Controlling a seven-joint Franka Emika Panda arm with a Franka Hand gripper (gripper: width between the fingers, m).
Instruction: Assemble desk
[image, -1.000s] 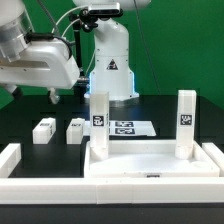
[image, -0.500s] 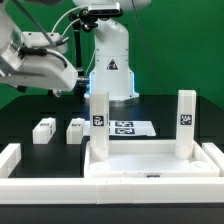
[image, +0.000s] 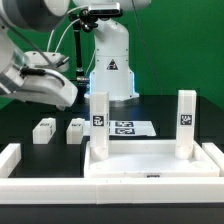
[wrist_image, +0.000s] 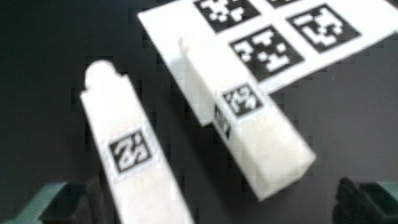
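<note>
The arm (image: 40, 80) hangs over the exterior view's left part of the black table (image: 30, 115). In that view I cannot make out its fingers. The wrist view shows them better: the gripper (wrist_image: 214, 206) is spread wide, with one dark fingertip (wrist_image: 54, 205) at each side of the picture, and there is nothing between them. It holds no part.

The desk is only partly together. The tabletop tray (image: 150, 177) lies flat at the front of the table, with its raised rims up. Two legs stand upright in its far corners: the left upright leg (image: 99, 122) on the exterior view's left and the right upright leg (image: 186, 122) on the exterior view's right, each with a black-and-white tag facing the camera.

The two other legs lie loose on the table, to the exterior view's left of the tray and below the arm. The inner loose leg (image: 76, 129) (wrist_image: 246, 115) lies partly on the marker board (image: 126, 127) (wrist_image: 267, 30). The outer loose leg (image: 43, 130) (wrist_image: 128, 150) lies next to it, a little apart, and both show a tag on the upper face.

A low white rail (image: 10, 160) borders the table.
</note>
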